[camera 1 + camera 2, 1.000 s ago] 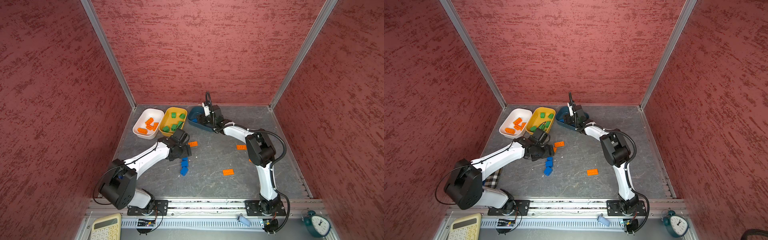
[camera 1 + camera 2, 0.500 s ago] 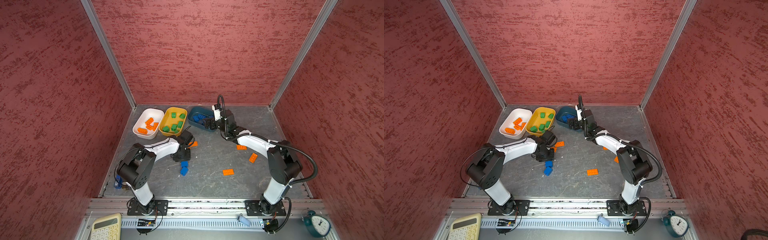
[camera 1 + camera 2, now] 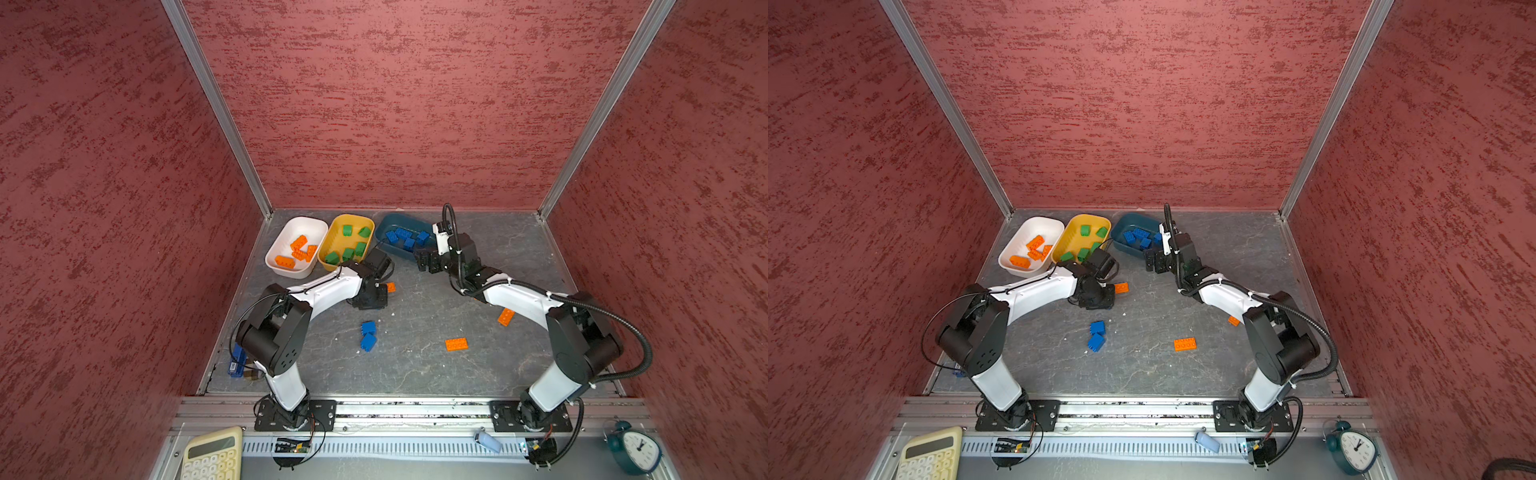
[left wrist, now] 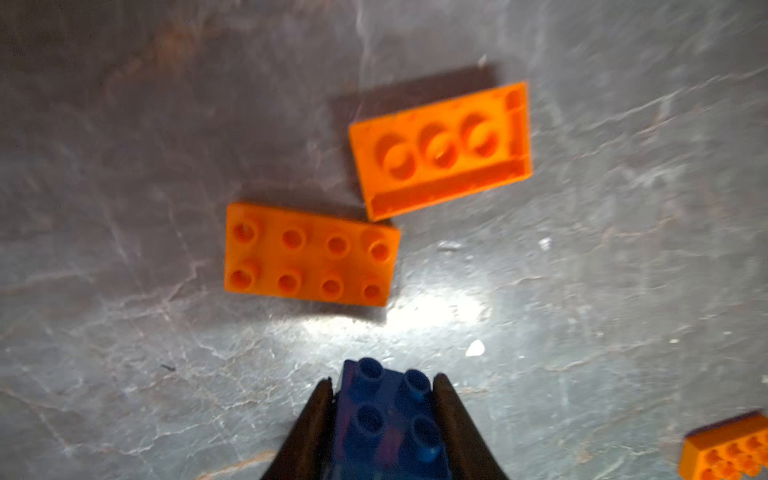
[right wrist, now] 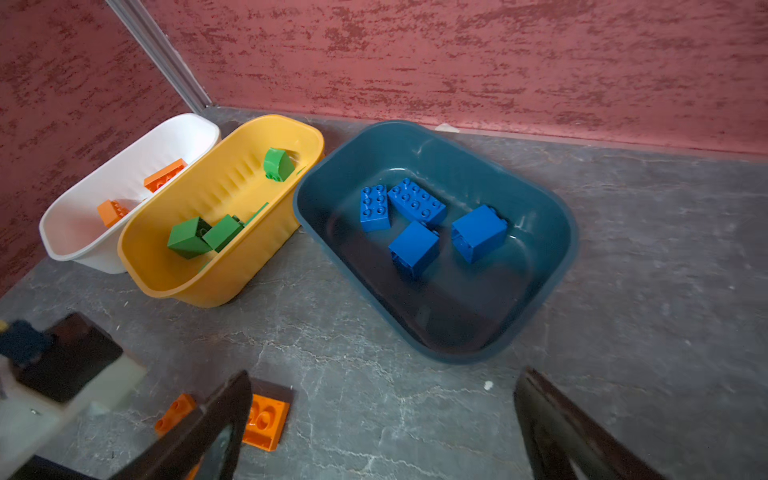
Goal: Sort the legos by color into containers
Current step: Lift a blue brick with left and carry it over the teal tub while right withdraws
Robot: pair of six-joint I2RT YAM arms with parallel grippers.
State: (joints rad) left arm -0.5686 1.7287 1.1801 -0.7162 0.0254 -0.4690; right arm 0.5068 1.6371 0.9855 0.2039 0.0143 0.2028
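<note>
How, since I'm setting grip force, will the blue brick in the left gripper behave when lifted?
Probably rigid: the blue brick looks like hard moulded plastic, so the left gripper shouldn't dent it. Likely light, if hollow like the overturned orange brick. Its smooth sides might slip or pivot between the flat fingers.

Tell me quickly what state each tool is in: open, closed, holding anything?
Left tool: closed on a blue brick.
Right tool: open, holding nothing.
</note>
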